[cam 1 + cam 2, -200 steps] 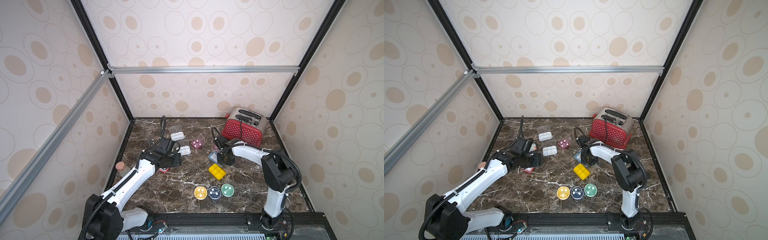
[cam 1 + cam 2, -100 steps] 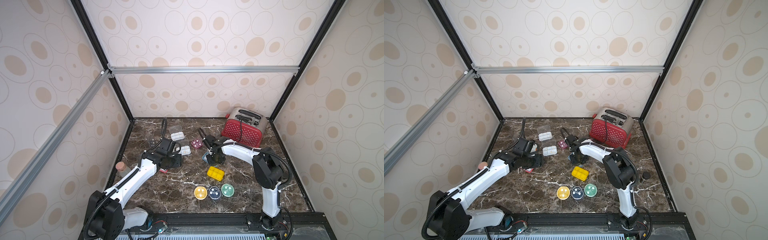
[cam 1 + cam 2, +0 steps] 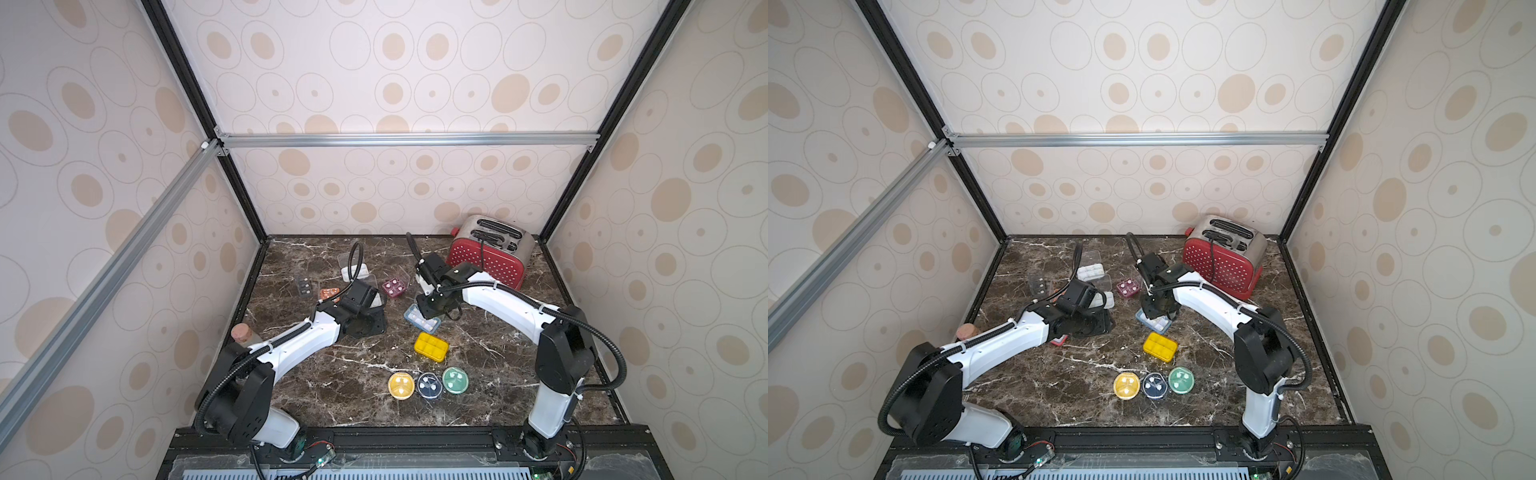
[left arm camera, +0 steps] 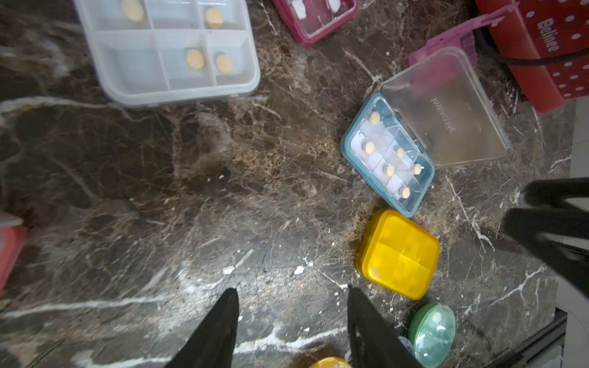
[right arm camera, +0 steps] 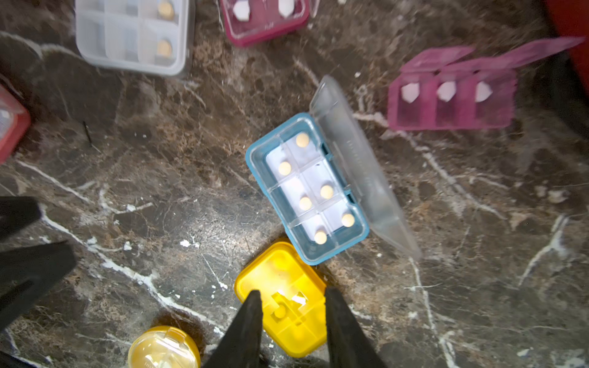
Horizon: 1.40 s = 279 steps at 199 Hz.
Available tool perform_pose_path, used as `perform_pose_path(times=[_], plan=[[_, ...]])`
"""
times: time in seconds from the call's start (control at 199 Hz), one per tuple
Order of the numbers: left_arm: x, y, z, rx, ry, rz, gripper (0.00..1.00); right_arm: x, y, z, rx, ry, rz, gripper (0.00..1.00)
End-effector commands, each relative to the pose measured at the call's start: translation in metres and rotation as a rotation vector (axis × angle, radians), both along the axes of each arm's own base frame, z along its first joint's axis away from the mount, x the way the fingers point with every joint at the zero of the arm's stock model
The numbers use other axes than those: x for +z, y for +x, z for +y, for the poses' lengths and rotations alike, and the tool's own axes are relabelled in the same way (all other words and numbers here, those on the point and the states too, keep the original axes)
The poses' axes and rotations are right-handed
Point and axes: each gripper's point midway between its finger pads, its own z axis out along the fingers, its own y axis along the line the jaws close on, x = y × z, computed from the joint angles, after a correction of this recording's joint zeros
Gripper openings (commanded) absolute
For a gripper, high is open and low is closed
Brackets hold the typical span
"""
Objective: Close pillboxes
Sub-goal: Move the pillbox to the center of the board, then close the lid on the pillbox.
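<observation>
Dark veined marble makes the tabletop, walled in by spotted panels, with pillboxes scattered over it. The step in hand, I judge, is the blue pillbox, lying near the middle with one corner just beside the shut yellow pillbox. Its clear lid stands up from the long edge that faces the purple strip box (whose flaps are up too).

The right tool hangs over this pair, partly open and holding nothing. The left tool is likewise open and empty, over bare marble near the white pillbox.

To do it well, come at the lid from its outer face and tip it over the hinge. Then press flat on the free edge until the catch seats. The box looks light and may skate, so push straight down rather than sideways. Pills sit loose in the compartments, and a jolt could hop them out.
</observation>
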Motion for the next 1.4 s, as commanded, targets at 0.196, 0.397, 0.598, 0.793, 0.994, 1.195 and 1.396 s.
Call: perform_pose_path(times=[0.196, 0.397, 0.598, 0.793, 0.994, 1.195, 1.396], plan=[[0.006, 0.048, -0.049, 0.051, -0.087, -0.062, 0.47, 0.001, 0.032, -0.03, -0.022, 0.08, 0.046, 0.31], [-0.011, 0.061, -0.067, 0.017, -0.084, -0.035, 0.43, -0.007, 0.046, -0.021, -0.007, 0.167, 0.081, 0.37], [-0.03, 0.067, -0.079, -0.008, -0.077, -0.002, 0.39, -0.022, 0.055, -0.019, 0.01, 0.146, 0.104, 0.42], [-0.04, 0.068, -0.082, -0.012, -0.071, 0.018, 0.35, -0.024, 0.056, -0.014, 0.033, 0.159, 0.116, 0.34], [-0.044, 0.069, -0.09, -0.032, -0.083, 0.027, 0.34, -0.029, 0.053, -0.014, 0.035, 0.163, 0.126, 0.26], [-0.047, 0.07, -0.09, -0.036, -0.075, 0.03, 0.32, -0.028, 0.05, -0.012, 0.041, 0.174, 0.134, 0.2], [-0.047, 0.069, -0.091, -0.041, -0.077, 0.032, 0.31, -0.026, 0.042, -0.009, 0.06, 0.179, 0.141, 0.19]])
